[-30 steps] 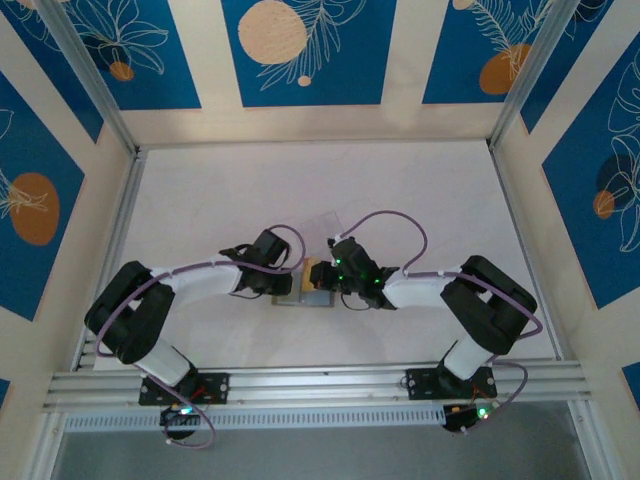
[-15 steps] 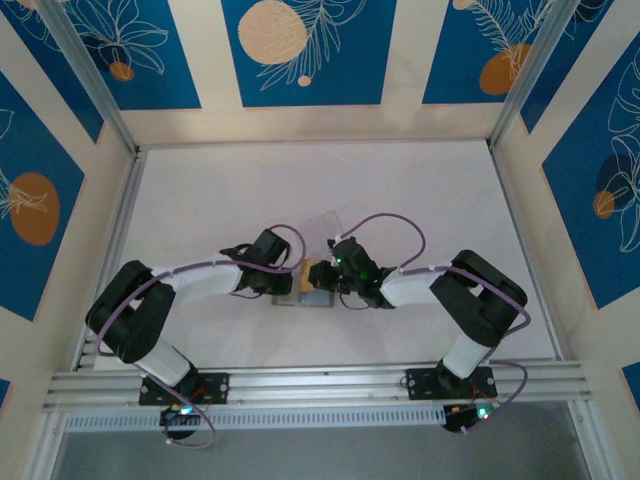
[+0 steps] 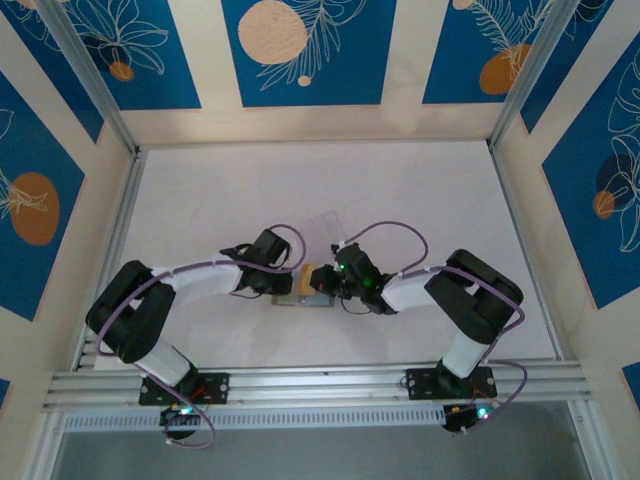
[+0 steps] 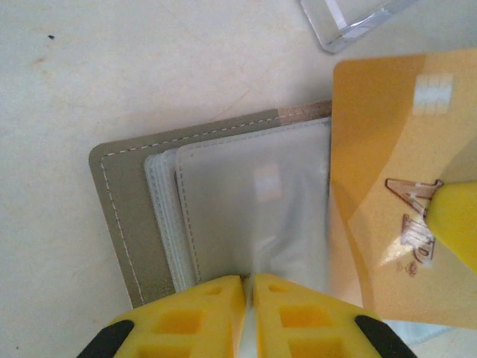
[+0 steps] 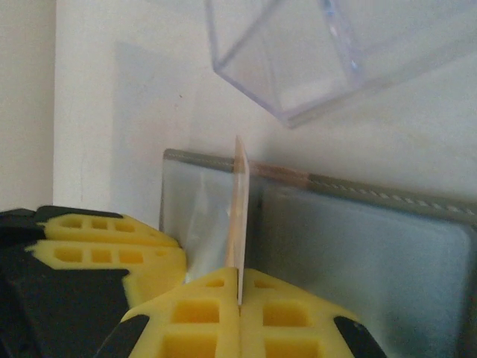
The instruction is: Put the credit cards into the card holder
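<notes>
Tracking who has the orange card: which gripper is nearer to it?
Right. The right gripper has its jaws shut on the card, edge-up over the wallet. The left gripper sits beside the card, jaws pinching a sleeve of the wallet.

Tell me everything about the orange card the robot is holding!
The orange card is thin, shiny plastic with a pale chip square and brownish letters. It stands on edge, pinched between the yellow fingers of the right hand. It is over the open grey card holder; I cannot tell whether they touch.
</notes>
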Available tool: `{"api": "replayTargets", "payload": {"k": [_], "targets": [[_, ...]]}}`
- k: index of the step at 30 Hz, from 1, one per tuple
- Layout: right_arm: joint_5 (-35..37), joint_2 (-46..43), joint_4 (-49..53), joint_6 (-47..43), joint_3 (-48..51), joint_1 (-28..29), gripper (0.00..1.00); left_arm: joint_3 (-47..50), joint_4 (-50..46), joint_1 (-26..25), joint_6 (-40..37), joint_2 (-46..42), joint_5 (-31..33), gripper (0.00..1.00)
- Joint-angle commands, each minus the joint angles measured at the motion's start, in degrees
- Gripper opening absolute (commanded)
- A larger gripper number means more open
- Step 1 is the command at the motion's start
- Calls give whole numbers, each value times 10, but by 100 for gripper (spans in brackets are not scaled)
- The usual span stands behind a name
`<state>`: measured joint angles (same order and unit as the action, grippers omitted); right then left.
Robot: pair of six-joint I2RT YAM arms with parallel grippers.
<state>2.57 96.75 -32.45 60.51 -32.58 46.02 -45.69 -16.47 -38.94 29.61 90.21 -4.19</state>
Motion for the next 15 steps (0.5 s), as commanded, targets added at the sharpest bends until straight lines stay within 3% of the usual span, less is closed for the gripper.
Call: {"api": "replayTargets", "payload": {"k": [1, 15], "targets": [[14, 4, 17, 25, 23, 12, 0, 28, -58, -4, -2, 46, 18, 13], [41, 32, 3, 79, 56, 36, 0, 27, -61, -4, -2, 42, 20, 13]]}}
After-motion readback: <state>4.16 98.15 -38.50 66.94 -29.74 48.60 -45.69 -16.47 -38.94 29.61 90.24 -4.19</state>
